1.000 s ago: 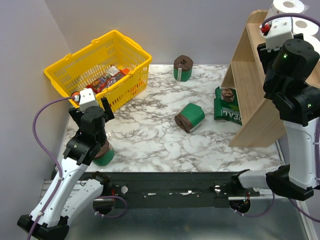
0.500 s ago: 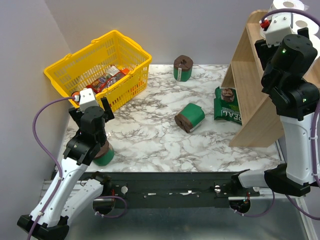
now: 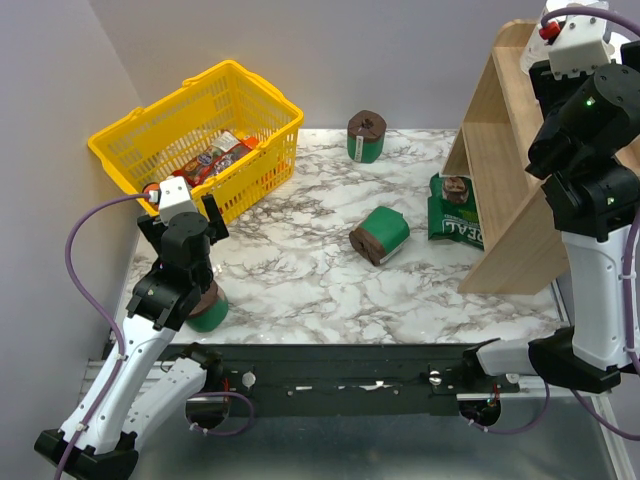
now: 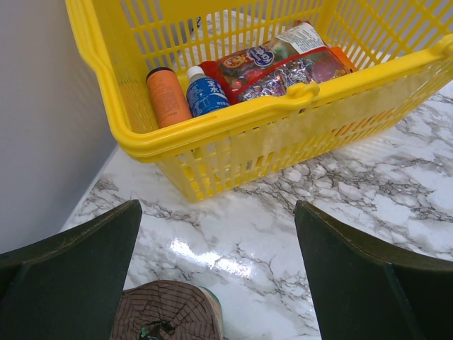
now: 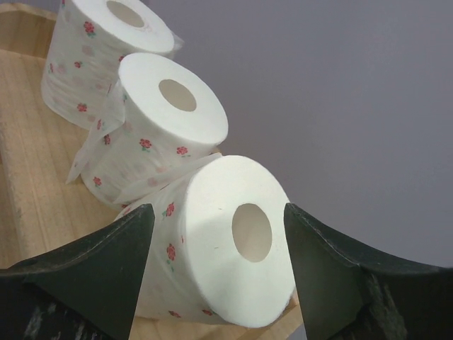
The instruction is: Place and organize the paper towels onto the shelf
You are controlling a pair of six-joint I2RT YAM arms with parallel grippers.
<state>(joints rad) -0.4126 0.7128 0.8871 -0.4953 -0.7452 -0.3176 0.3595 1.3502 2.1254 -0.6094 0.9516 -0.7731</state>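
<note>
Three white paper towels with red dots lie in a row on the top board of the wooden shelf. The nearest roll sits between the fingers of my right gripper, which is open, its pads just off the roll's sides. The middle roll and far roll lie behind it. In the top view the right gripper is at the top of the shelf. My left gripper is open above a green roll with a brown end.
A yellow basket of groceries stands at the back left. One green roll stands upright at the back, another lies mid-table, and a third lies under the left arm. A green packet leans at the shelf's foot.
My right gripper has widened off the nearest white roll, and the wrist has moved up and back along the shelf top. The left arm has not moved.
</note>
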